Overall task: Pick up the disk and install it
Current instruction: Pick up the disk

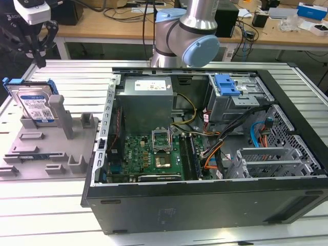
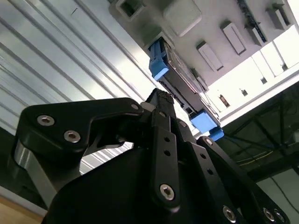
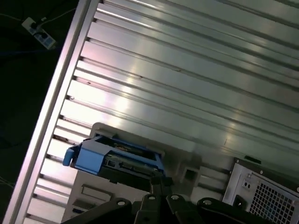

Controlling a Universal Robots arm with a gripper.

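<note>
I see the disk standing on edge in the grey holder, silver, white-and-blue label showing, blue frame round its edges.

**One high overview, two wrist cameras close above the drive**

The exterior view looks down from high and well back across the ribbed aluminium table. It has the open black computer case mid-frame and the grey plastic holder on the exterior view's left. Both wrist views look down past the black gripper, from near above that holder. Both show the silver hard drive in its blue carrier frame edge-on, while the exterior view shows it standing in the holder. The first wrist view also takes in a corner of the case.
</note>
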